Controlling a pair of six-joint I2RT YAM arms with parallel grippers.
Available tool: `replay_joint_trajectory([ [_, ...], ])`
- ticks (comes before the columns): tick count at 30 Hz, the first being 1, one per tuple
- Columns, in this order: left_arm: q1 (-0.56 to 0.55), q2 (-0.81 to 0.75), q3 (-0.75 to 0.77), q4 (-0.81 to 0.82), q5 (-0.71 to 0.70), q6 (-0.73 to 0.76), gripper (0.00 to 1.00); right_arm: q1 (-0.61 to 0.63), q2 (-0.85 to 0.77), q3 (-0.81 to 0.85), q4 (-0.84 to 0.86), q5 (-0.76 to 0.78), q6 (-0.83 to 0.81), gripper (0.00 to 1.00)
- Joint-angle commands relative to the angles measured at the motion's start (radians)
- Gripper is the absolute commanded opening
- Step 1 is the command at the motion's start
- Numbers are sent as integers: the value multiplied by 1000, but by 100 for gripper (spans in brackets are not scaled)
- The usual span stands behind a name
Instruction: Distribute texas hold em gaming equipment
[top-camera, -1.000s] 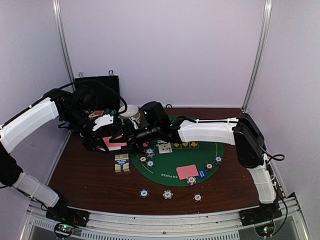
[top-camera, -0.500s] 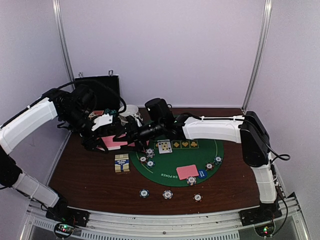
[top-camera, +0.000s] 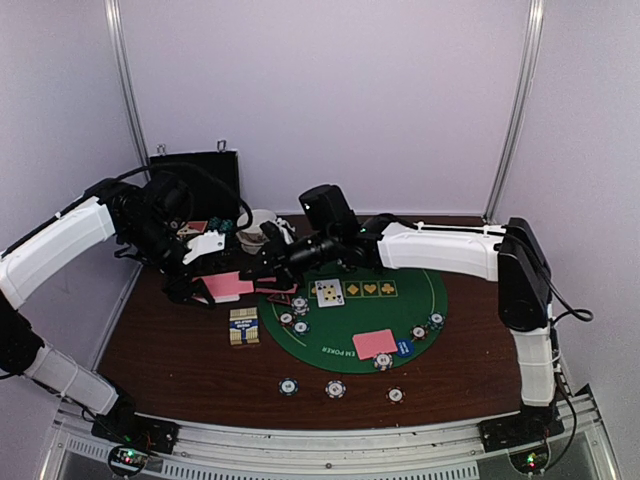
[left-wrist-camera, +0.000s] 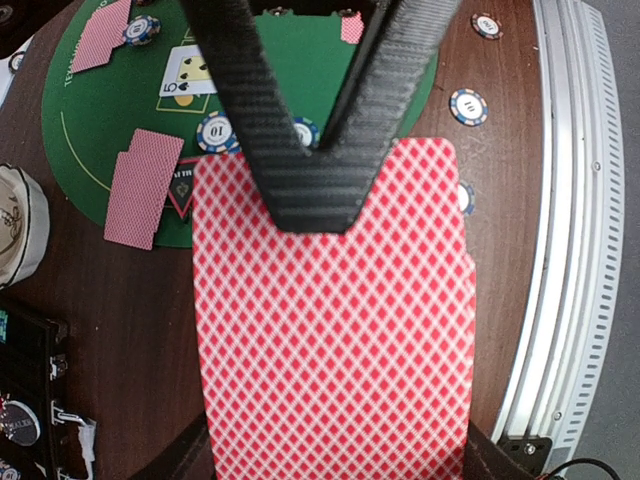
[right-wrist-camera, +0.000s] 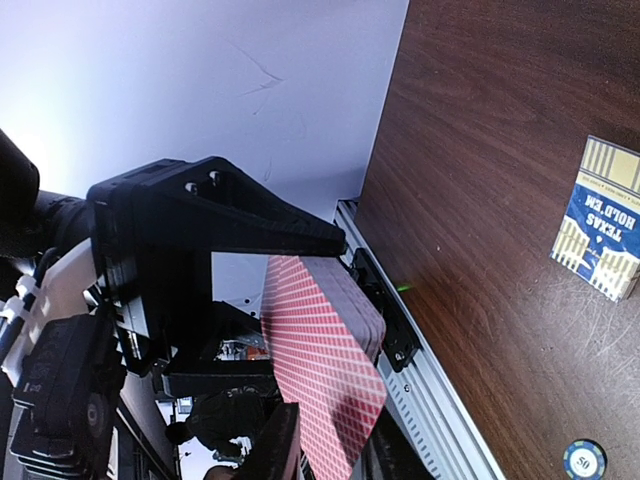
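My left gripper (top-camera: 212, 287) (left-wrist-camera: 335, 452) is shut on a deck of pink-backed playing cards (top-camera: 229, 285) (left-wrist-camera: 330, 330) and holds it above the brown table, left of the mat. My right gripper (top-camera: 272, 267) (left-wrist-camera: 312, 195) (right-wrist-camera: 330, 450) has reached over to the deck. Its two fingers meet in a V on the far edge of the top card (right-wrist-camera: 322, 385), closing on it. Two face-down cards (left-wrist-camera: 143, 187), a face-up card (top-camera: 329, 292) and a red-triangle marker (left-wrist-camera: 182, 192) lie on the mat. Striped chips (top-camera: 335, 388) sit near the front.
The round green felt mat (top-camera: 350, 322) fills the table's middle, with another face-down card (top-camera: 374, 343) and chips (top-camera: 428, 325) on it. A card box (top-camera: 243, 326) (right-wrist-camera: 605, 230) lies left of the mat. A white bowl (top-camera: 262, 225) and black case (top-camera: 195, 172) stand behind.
My right gripper's jaws have narrowed onto the deck's top card, and its wrist has shifted slightly right. The left arm with the deck has stayed put.
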Motion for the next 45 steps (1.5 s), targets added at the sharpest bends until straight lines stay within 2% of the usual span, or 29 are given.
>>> replay_joint_trajectory([
  [1,5,-22,-8,19,2,10,0,-3,-62,-4,-24,-11,-21,20],
  [9,5,-20,-16,26,-11,11,0,-3,-90,2,-103,-5,-66,16],
  [14,5,-17,-18,28,-10,8,0,-3,-95,2,-96,-5,-60,14],
  [24,5,-17,-20,29,-10,8,0,8,-58,16,-59,-14,-25,19],
  [36,5,-25,-24,29,-13,10,0,8,-9,53,-15,-27,23,7],
  [41,5,-25,-24,29,-11,11,0,5,2,47,-29,-29,24,11],
  [45,5,-27,-25,29,-12,11,0,2,-2,46,-28,-27,26,8],
])
